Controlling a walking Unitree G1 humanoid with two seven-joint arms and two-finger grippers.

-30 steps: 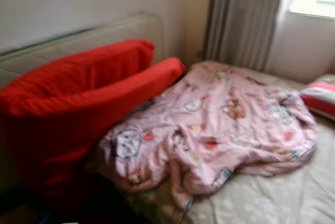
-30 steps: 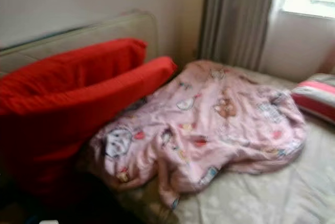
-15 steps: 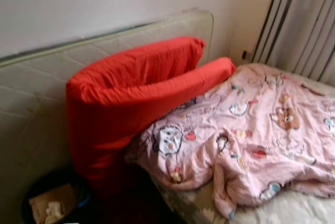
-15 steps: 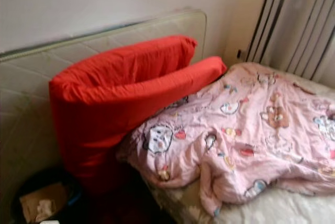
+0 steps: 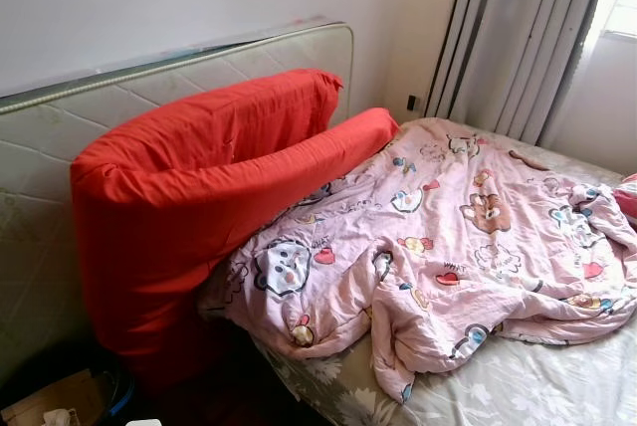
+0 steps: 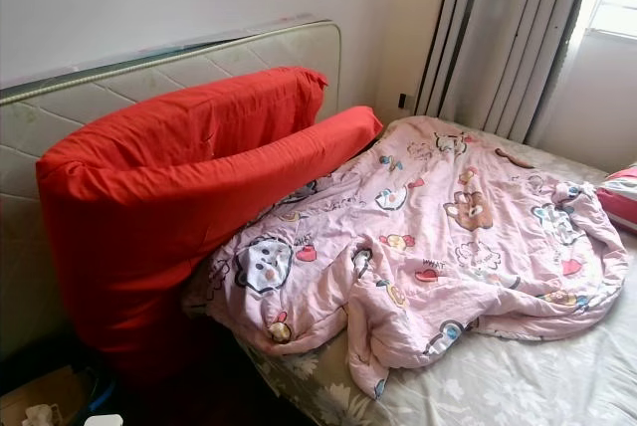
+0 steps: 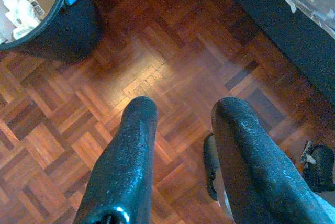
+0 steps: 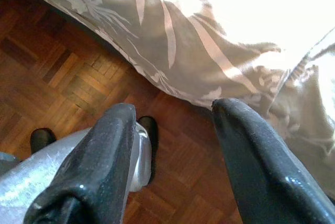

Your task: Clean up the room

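Note:
A rumpled pink cartoon-print blanket (image 5: 468,237) lies spread over the bed (image 5: 557,386). A large red folded cushion (image 5: 209,187) leans against the padded headboard (image 5: 60,137), its long arm resting on the blanket's edge. My left gripper (image 7: 180,114) hangs open over the parquet floor (image 7: 172,62), near a dark bin (image 7: 47,25) that holds paper scraps. My right gripper (image 8: 172,116) hangs open beside the bed's floral sheet (image 8: 172,51), nothing between its fingers.
A dark waste bin with cardboard (image 5: 60,401) stands on the floor at the foot of the red cushion. Grey curtains (image 5: 518,38) hang by a window at the back right. A pink striped pillow (image 6: 622,192) lies at the bed's right edge.
The camera has swung to the left and then partly back right, and the picture has sharpened. The bedding and the cushion lie as before.

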